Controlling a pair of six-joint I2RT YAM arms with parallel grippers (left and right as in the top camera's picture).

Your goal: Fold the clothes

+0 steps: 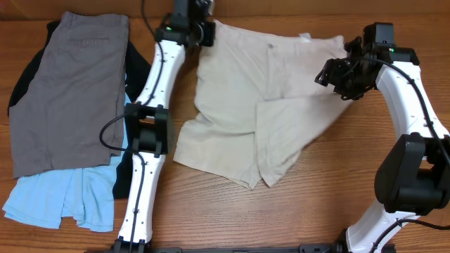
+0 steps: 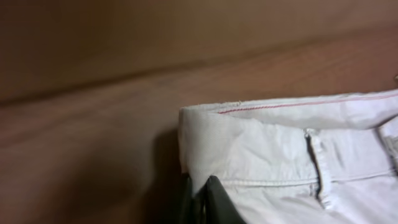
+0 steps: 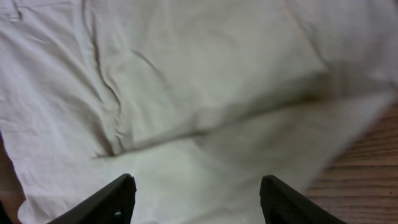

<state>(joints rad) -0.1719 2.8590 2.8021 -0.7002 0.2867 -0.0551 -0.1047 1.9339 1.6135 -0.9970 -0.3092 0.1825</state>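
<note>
The beige khaki shorts (image 1: 260, 98) lie spread in the middle of the table, one leg folded over across the front. My left gripper (image 1: 202, 34) is shut on the waistband corner (image 2: 205, 143) at the shorts' far left. My right gripper (image 1: 336, 76) is open and hovers over the shorts' right side, with only cloth (image 3: 199, 106) below its fingers (image 3: 196, 190). Grey shorts (image 1: 67, 91) lie at the left on a black garment (image 1: 28, 74), with light-blue shorts (image 1: 60, 197) under them.
Bare wooden table (image 1: 295, 211) shows in front of and to the right of the beige shorts. The left arm (image 1: 151, 119) runs between the garment pile and the beige shorts.
</note>
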